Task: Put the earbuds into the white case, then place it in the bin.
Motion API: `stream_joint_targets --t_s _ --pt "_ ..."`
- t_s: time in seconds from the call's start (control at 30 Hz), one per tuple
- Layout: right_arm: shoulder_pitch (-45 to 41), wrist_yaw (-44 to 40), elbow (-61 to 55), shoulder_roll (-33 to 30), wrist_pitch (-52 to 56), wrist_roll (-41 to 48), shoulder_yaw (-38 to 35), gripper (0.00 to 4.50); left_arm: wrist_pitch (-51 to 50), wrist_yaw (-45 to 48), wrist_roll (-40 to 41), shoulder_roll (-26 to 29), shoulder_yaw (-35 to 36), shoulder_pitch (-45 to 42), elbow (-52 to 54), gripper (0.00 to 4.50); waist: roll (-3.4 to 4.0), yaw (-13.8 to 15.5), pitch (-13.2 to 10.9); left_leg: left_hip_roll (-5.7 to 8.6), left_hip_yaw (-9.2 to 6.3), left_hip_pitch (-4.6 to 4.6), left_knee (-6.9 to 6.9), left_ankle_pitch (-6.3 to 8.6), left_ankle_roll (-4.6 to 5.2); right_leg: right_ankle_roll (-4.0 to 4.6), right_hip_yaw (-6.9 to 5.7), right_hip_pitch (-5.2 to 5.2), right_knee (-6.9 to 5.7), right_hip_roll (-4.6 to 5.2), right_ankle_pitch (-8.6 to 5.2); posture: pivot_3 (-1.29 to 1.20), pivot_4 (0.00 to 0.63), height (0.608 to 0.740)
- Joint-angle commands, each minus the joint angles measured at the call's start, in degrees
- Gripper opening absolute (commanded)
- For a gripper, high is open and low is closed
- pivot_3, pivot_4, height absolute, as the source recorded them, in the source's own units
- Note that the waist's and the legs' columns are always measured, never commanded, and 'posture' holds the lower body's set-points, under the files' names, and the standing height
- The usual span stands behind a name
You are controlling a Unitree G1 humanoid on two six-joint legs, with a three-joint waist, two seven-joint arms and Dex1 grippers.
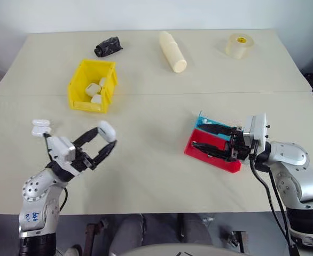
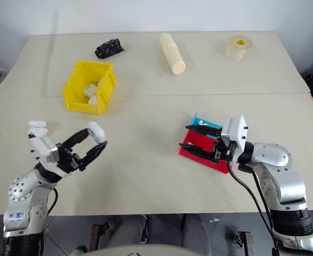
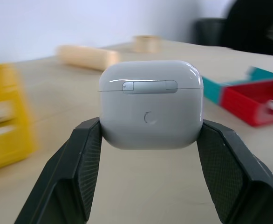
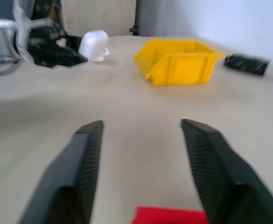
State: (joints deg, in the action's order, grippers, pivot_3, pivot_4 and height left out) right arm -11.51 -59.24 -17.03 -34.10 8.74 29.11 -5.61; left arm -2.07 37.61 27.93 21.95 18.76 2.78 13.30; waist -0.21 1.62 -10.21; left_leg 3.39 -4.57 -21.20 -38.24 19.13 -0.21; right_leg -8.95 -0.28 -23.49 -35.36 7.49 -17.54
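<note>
My left gripper (image 1: 109, 137) is at the near left of the table, raised and shut on the white case (image 1: 107, 131). In the left wrist view the white case (image 3: 150, 105) sits between the two fingertips with its lid closed. White earbuds are in view in the teal and red trays. The yellow bin (image 1: 77, 90) stands farther back on the left, beyond the held case, with several white cases inside. My right gripper (image 1: 197, 135) hovers open over the red tray at the right, nothing between its fingers (image 4: 87, 144). The right wrist view looks across to the bin (image 4: 178, 63) and the held case (image 4: 93, 44).
A red tray (image 1: 212, 156) and a teal tray (image 1: 204, 121) lie side by side under the right gripper. At the back stand a cream cylinder (image 1: 172, 52), a roll of tape (image 1: 238, 46) and a black crumpled object (image 1: 108, 47). A seam runs across the table.
</note>
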Motion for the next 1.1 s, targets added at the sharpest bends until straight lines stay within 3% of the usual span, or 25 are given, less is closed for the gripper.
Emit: stream_joint_targets --t_s 0.03,0.07,0.27,0.67,0.77,0.8,0.9,1.1 --pt "2.5 0.5 -1.3 0.8 -0.7 2.7 -2.3 4.03 -2.6 -13.3 0.1 -3.1 5.6 -1.4 2.6 2.73 -0.02 0.0 0.0 0.00 -0.02 0.00 0.00 0.00 0.00 0.00 0.00 0.01 0.00 0.00 0.00 0.00 0.150 0.740" --pt "2.8 0.6 -1.7 1.3 -0.7 3.8 -2.6 4.41 -4.9 -16.7 0.4 -3.6 6.6 -2.3 2.2 2.73 -0.04 0.0 0.0 0.02 -0.03 -0.01 0.01 0.00 0.00 0.00 0.00 -0.01 0.00 0.00 0.00 0.00 0.150 0.740" --pt "3.4 3.3 -2.5 3.7 -0.6 5.1 -2.3 4.47 -10.6 -25.7 0.1 -3.2 7.7 -11.7 -2.4 2.73 -0.04 -0.2 0.0 -0.01 -0.01 0.01 0.03 -0.01 -0.02 0.00 0.00 -0.05 -0.05 -0.05 0.00 0.00 0.150 0.740" --pt "-0.6 6.3 -2.8 5.7 -0.1 3.0 1.7 4.47 -12.8 -24.5 -9.6 4.2 -1.0 -35.5 -30.5 2.73 -0.06 -0.6 0.0 0.18 0.03 -0.01 0.08 -0.02 -0.04 0.00 -0.03 -0.11 -0.24 -0.07 0.00 0.00 0.150 0.740" --pt "-0.7 6.9 -3.1 6.2 -0.2 2.9 2.2 4.47 -9.7 -23.5 -9.7 3.3 -0.9 -38.9 -35.7 2.73 -0.09 -0.9 0.0 0.22 0.04 -0.01 0.11 -0.01 -0.04 0.00 -0.03 -0.14 -0.25 -0.07 0.00 0.00 0.150 0.740" --pt "-0.6 7.2 -3.2 6.3 -0.3 2.9 2.4 4.50 -9.3 -22.8 -9.6 3.0 -1.1 -39.5 -36.4 3.48 -0.12 -0.9 0.0 0.22 0.04 -0.02 0.10 -0.01 -0.04 0.00 -0.03 -0.14 -0.24 -0.07 0.00 0.00 0.150 0.740" --pt "-0.3 7.6 -3.3 6.4 -0.7 2.7 2.7 4.50 -8.7 -19.8 -9.0 3.1 -1.8 -38.6 -35.0 4.42 -0.14 -1.0 -0.1 0.07 0.03 -0.05 0.07 -0.02 -0.04 0.00 -0.05 -0.15 -0.25 -0.04 0.00 0.00 0.150 0.740" --pt "0.9 5.5 -3.4 4.6 -0.8 3.5 1.6 4.50 -8.6 -6.7 -4.9 8.4 -0.7 -29.1 -22.4 4.47 -0.14 -1.6 -0.1 0.01 0.02 -0.05 0.09 -0.01 -0.05 0.00 -0.05 -0.15 -0.26 -0.02 0.00 0.00 0.150 0.740"
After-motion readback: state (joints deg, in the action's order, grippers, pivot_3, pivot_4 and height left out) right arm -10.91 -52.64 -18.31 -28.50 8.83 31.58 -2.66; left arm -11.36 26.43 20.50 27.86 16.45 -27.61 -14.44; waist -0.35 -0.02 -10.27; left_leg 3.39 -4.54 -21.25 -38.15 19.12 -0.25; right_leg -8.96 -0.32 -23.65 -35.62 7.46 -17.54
